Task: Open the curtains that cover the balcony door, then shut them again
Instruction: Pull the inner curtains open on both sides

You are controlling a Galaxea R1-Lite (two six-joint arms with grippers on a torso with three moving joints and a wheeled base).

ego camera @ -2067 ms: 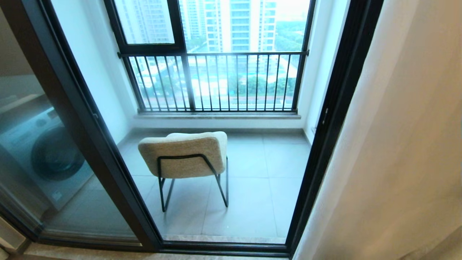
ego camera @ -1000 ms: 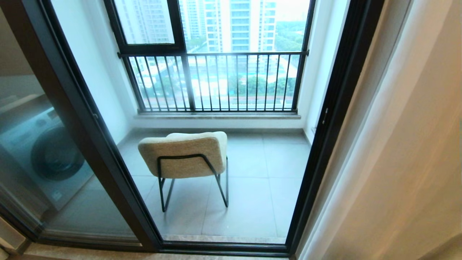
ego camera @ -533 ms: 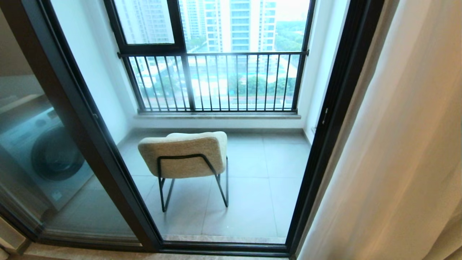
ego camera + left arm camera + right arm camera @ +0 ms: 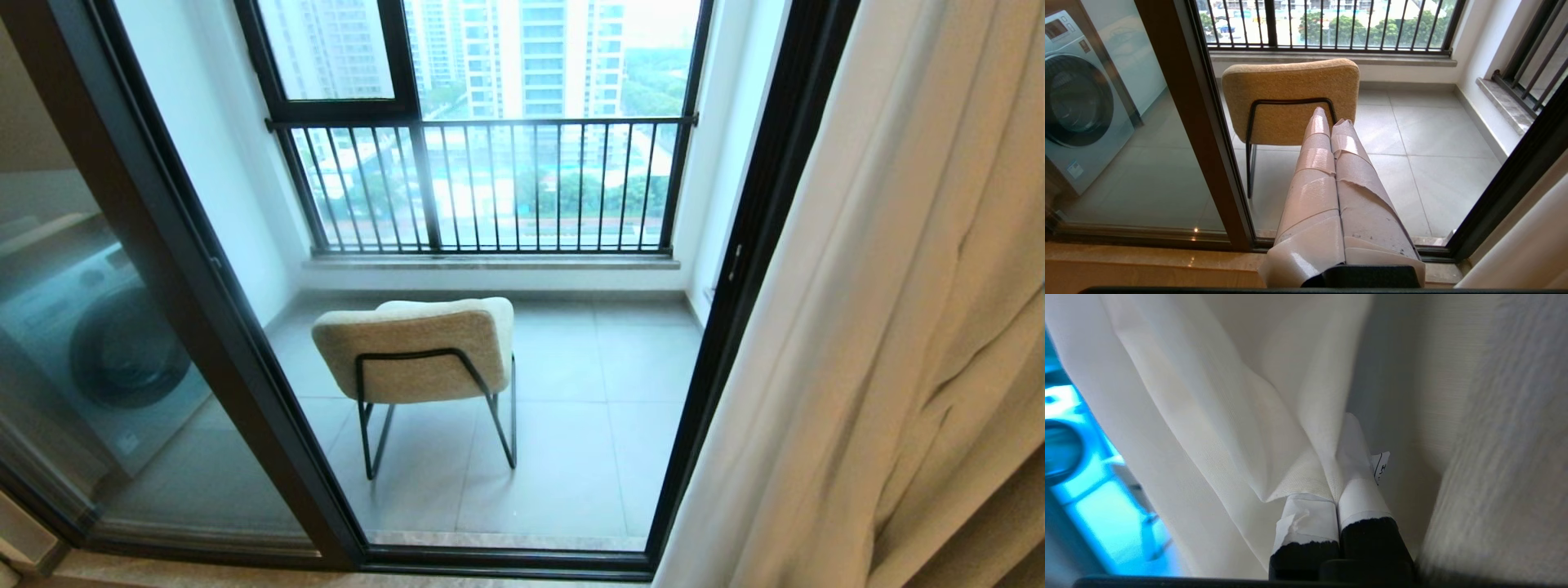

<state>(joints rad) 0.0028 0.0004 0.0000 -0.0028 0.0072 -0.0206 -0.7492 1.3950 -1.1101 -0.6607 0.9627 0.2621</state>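
Observation:
The curtains (image 4: 898, 327) hang bunched at the right edge of the head view, cream fabric with fresh creases low down, and they overlap the right post of the balcony door (image 4: 739, 310). The door's dark frame and glass stand uncovered across the rest of that view. In the right wrist view my right gripper (image 4: 1336, 473) is shut on a fold of the thin white sheer (image 4: 1208, 396), pinched between its taped fingers (image 4: 1361, 498), with the heavier drape (image 4: 1494, 416) beside it. My left gripper (image 4: 1331, 118) is shut on nothing, held low before the door sill. Neither gripper shows in the head view.
A beige chair (image 4: 416, 347) on black metal legs stands on the tiled balcony floor beyond the doorway. A washing machine (image 4: 114, 351) sits behind the left glass panel. The outer window with black railing bars (image 4: 490, 184) closes the far side. A stone sill (image 4: 1147, 261) runs along the door's foot.
The curtain's edge has swung left over the right door post, showing more white sheer, and new creases have formed low at the right. The door, chair and camera have not moved.

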